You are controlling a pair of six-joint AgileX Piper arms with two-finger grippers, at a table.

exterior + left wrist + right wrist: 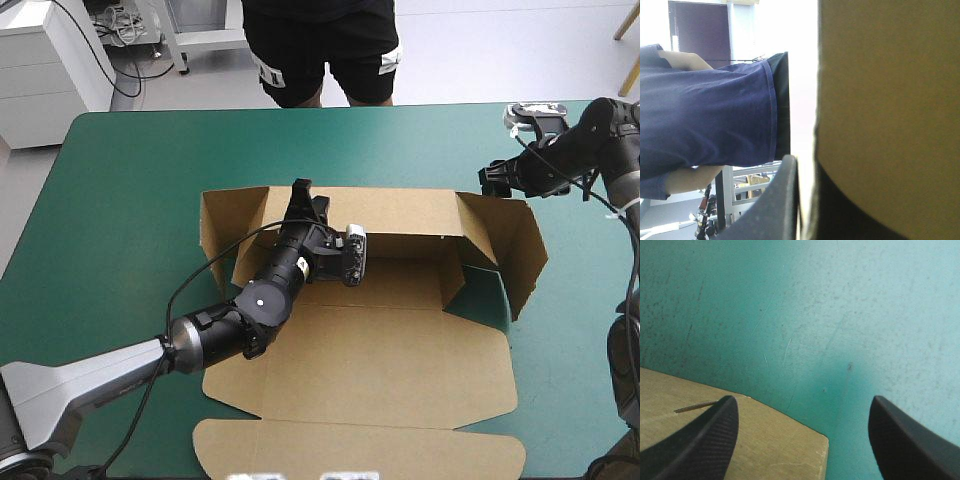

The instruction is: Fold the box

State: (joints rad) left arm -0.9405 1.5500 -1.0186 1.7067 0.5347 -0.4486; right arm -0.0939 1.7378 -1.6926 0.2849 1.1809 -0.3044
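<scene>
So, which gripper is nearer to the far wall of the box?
Left. The left gripper is shut on the far wall of the box. The right gripper stands open over the table, at the right flap's far corner.

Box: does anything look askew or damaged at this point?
No damage shows. The box has its right end panel splayed outward, untucked, with teal-green cover showing in the gap. The left gripper pinches the back wall.
</scene>
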